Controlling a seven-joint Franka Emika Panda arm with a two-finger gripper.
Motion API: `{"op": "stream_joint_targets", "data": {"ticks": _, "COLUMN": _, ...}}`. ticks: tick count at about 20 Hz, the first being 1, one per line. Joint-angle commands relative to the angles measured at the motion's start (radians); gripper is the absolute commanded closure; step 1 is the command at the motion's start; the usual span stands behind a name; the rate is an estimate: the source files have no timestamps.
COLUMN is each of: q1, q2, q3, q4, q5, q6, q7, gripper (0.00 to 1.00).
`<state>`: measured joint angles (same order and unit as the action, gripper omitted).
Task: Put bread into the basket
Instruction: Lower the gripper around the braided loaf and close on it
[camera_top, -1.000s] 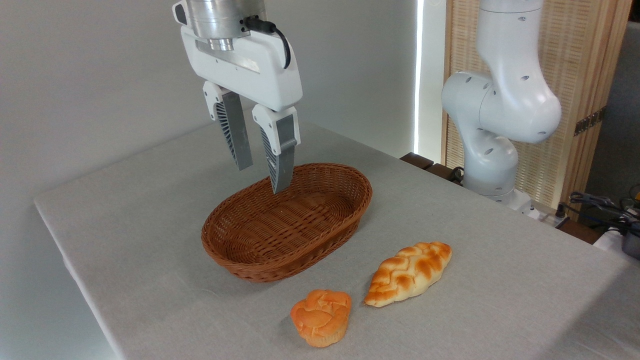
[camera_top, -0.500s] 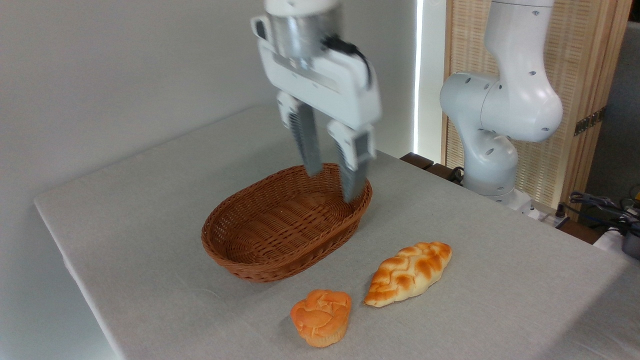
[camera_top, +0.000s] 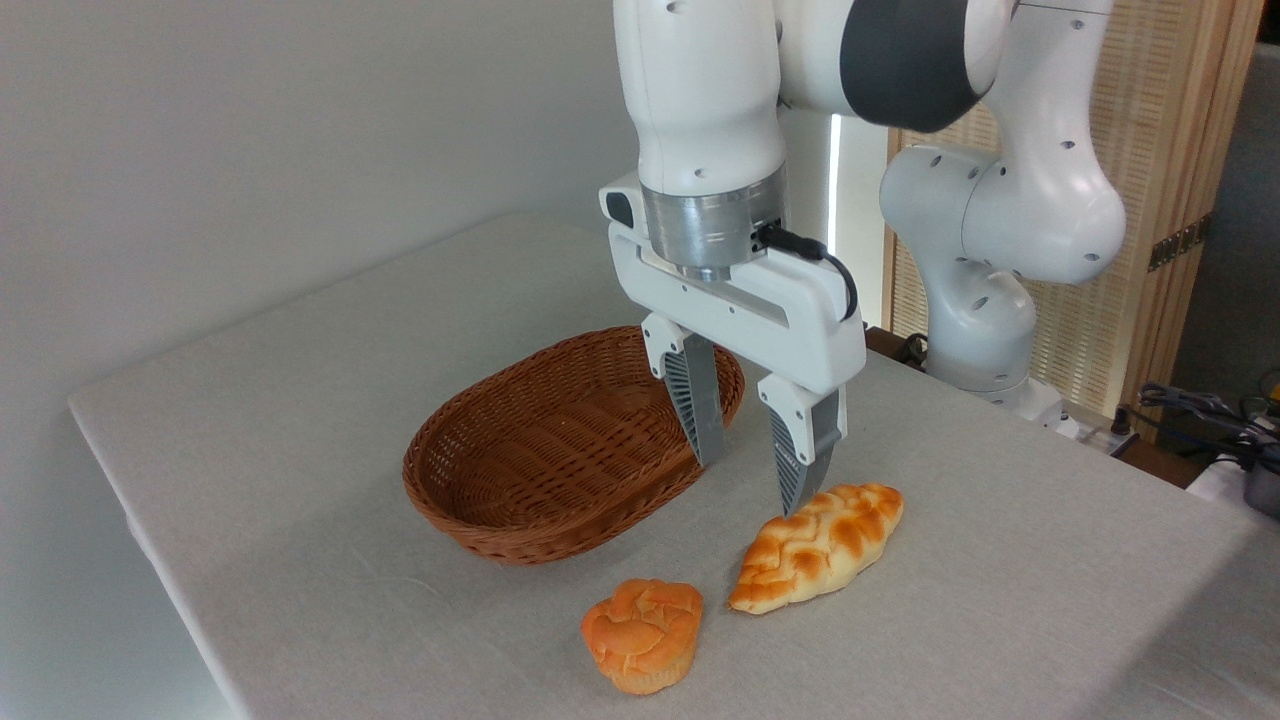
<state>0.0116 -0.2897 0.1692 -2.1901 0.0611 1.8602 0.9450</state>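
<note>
The gripper (camera_top: 752, 488) pointed down, and its two fingers stood apart with nothing between them. It hung low over the table (camera_top: 300, 400), between the basket (camera_top: 520, 470) and the bread (camera_top: 818, 545). One finger was in front of the basket's right end. The tip of the other finger looked like it was just above the back of the bread. From this one view it was hard to tell if that tip touched the bread or was a little way off.

The bread lay flat on the table, to the right of the basket and not touching it. It was long and braided, golden on top and pale at the sides. A small round orange bun (camera_top: 642, 634) sat near the bread's front tip, closer to the camera. The bun was not the one to pick.

The basket was empty. So the job was only at its start. The gripper was close to the bread, but the bread was not held yet and was not lifted.

A lot was left to do. The fingers probably had to go down on both sides of the bread and squeeze it. Then the bread had to be lifted, carried over to the left and let go inside the basket.
</note>
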Motion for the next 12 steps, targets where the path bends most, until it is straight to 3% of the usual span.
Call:
{"op": "stream_joint_targets", "data": {"ticks": 1, "q1": -0.004, "q2": -0.022, "q3": 0.052, "q4": -0.08, "q5": 0.014, "q6": 0.027, "q7": 0.092, "gripper": 0.0}}
{"op": "stream_joint_targets", "data": {"ticks": 12, "q1": -0.007, "q2": -0.016, "q3": 0.056, "q4": -0.155, "q5": 0.0, "q6": 0.036, "q7": 0.098, "gripper": 0.0}}
